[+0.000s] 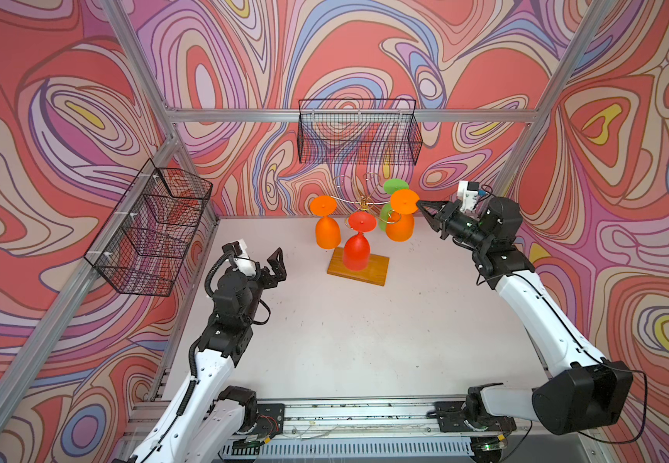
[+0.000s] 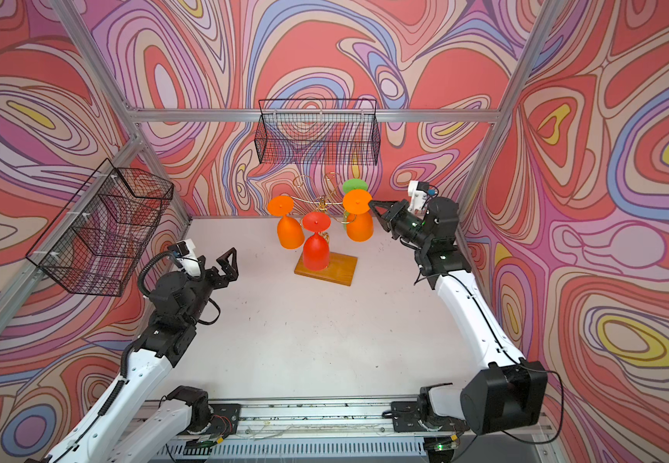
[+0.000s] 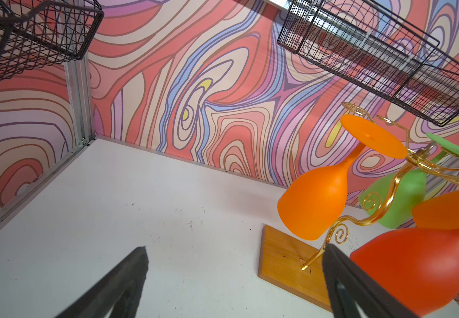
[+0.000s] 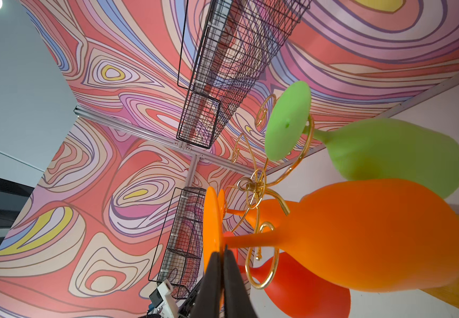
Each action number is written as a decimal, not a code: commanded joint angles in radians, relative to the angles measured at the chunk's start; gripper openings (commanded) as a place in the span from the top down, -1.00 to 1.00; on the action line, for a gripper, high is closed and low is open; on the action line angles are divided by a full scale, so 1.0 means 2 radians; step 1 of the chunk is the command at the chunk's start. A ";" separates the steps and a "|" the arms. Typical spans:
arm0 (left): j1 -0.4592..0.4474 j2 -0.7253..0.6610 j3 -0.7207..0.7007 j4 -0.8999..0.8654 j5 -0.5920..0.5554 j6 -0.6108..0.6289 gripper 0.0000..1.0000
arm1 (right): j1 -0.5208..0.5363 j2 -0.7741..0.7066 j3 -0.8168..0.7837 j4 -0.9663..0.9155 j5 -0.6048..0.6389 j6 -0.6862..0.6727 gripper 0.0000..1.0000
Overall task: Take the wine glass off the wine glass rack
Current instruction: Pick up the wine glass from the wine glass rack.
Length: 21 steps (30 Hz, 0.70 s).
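The wine glass rack (image 1: 364, 202) is gold wire on a wooden base (image 1: 377, 272) at the back of the table. Several wine glasses hang from it upside down: orange (image 1: 328, 234), red (image 1: 356, 250) and green. A second orange wine glass (image 1: 400, 228) is on the right. My right gripper (image 1: 419, 205) (image 4: 221, 252) is shut on the foot rim of that right orange glass (image 4: 374, 234), which is out of its gold loop. My left gripper (image 1: 272, 266) (image 3: 236, 247) stands open and holds nothing, left of the base (image 3: 280, 258) and apart from it.
A black wire basket (image 1: 358, 132) hangs on the back wall just above the rack. Another black basket (image 1: 152, 228) hangs on the left wall near the left arm. White tabletop (image 1: 344, 332) stretches in front of the rack between both arms.
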 commanded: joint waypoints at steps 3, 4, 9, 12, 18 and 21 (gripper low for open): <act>-0.004 0.001 0.000 0.005 0.006 0.003 -0.96 | -0.011 -0.027 -0.004 -0.035 0.010 -0.032 1.00; -0.004 0.001 0.000 0.005 0.007 0.003 -0.96 | -0.012 -0.030 -0.002 -0.046 0.014 -0.040 1.00; -0.004 0.003 0.001 0.007 0.013 0.001 -0.96 | -0.017 -0.042 0.003 -0.073 0.026 -0.063 1.00; -0.004 0.002 0.003 0.009 0.022 0.001 -0.96 | -0.017 -0.047 0.002 -0.073 0.026 -0.065 1.00; -0.004 -0.009 0.002 0.021 0.045 0.001 -1.00 | -0.017 -0.065 0.002 -0.065 0.027 -0.062 1.00; -0.004 -0.015 0.001 0.028 0.056 -0.001 -1.00 | -0.017 -0.073 0.015 -0.080 0.029 -0.067 1.00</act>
